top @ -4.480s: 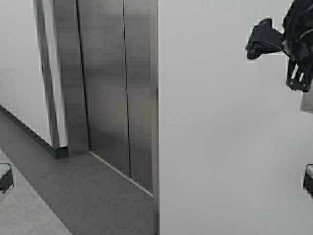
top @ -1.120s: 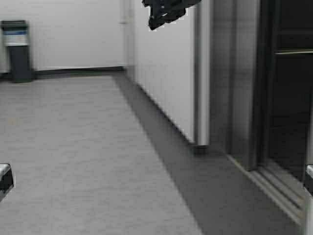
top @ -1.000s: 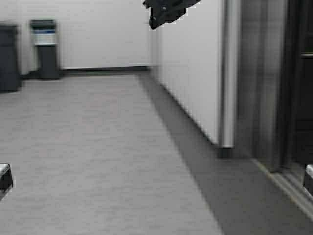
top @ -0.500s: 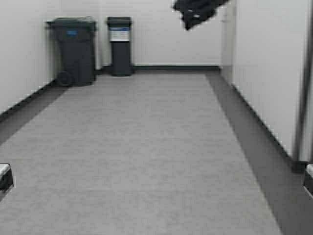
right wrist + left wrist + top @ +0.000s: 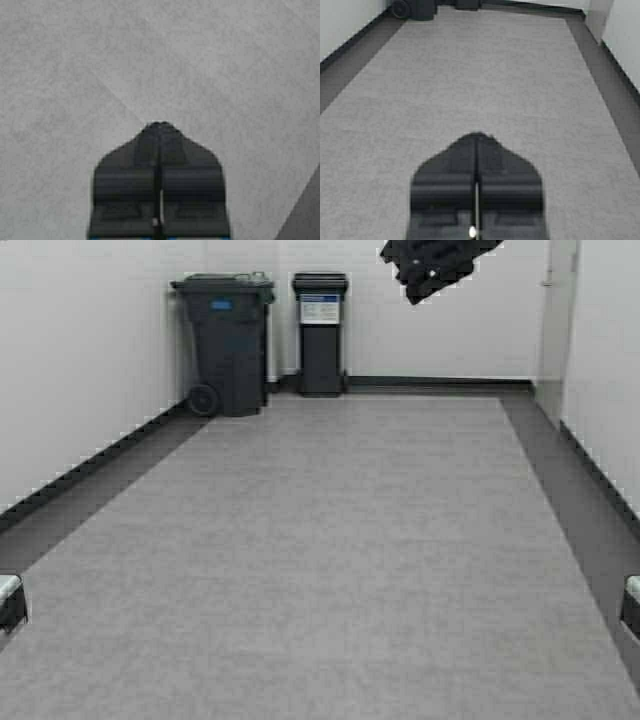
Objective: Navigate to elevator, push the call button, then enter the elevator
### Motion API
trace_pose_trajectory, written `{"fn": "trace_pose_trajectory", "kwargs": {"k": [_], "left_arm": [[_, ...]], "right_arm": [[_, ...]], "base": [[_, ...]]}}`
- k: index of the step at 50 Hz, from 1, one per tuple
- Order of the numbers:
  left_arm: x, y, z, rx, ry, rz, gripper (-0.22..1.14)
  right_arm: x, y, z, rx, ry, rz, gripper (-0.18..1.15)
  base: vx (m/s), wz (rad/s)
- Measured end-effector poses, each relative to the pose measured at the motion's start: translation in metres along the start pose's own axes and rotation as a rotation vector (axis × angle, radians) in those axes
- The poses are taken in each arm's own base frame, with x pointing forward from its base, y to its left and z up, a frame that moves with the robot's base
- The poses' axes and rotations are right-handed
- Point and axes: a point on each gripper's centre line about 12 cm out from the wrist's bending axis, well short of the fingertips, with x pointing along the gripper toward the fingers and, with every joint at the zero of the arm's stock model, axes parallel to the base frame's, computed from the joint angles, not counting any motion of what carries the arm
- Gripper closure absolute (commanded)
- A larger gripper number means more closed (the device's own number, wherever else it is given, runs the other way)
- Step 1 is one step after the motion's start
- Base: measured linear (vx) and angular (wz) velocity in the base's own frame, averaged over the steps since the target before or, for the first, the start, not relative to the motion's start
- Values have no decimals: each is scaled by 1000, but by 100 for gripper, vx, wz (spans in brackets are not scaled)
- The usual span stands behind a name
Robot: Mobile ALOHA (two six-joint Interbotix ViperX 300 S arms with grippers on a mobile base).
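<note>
From the high view the robot faces down a grey-floored corridor [image 5: 360, 560]; a wheeled bin [image 5: 228, 340] and a narrower labelled bin [image 5: 320, 332] stand against the far wall, and white walls run along both sides with dark skirting. Neither the elevator nor the call button shows in any view, so they must lie outside the frame, and which way cannot be told from here. The right tool [image 5: 436, 262] hangs raised at the top of this view, a dark shape against the far wall; the left arm is not visible here beyond the frame parts at the lower corners. In the left wrist view the left tool [image 5: 476, 137] points out over bare floor with its two fingers pressed together along a thin seam, holding nothing; the wheeled bin's base shows far off. In the right wrist view the right tool [image 5: 158, 126] is likewise closed on nothing, above plain floor with a dark strip at one corner. The step in hand appears to be driving to line up with the elevator doorway. To do it well, the base should probably turn slowly until the steel doors come into view, keep both arms tucked so they clear the door frame, and enter squarely through the middle of the opening.
</note>
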Motion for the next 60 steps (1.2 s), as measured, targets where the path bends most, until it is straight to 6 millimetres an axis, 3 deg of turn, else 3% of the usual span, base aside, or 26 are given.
{"fn": "trace_pose_trajectory", "kwargs": {"k": [7,23,31,40,52,60], "left_arm": [[7,0,-5,4,22,0,89],[7,0,3,8,-18,-4,89],[4,-1,8,10,-39,-8,89],[0,-1,-4,16,-8,-9,89],[7,0,-7,30,15,-6,89],[7,0,-5,29,8,-7,89]], "right_arm": [[0,1,0,-1,0,1,91],[0,2,0,0,-6,9,91],[4,5,-1,-4,-5,24,91],[12,9,-6,-6,12,43,91],[16,28,-5,-33,7,95,91],[19,30,-7,-33,16,100,91]], "base": [[40,14],[42,1],[45,-32],[46,-47],[46,-28],[47,-29]]}}
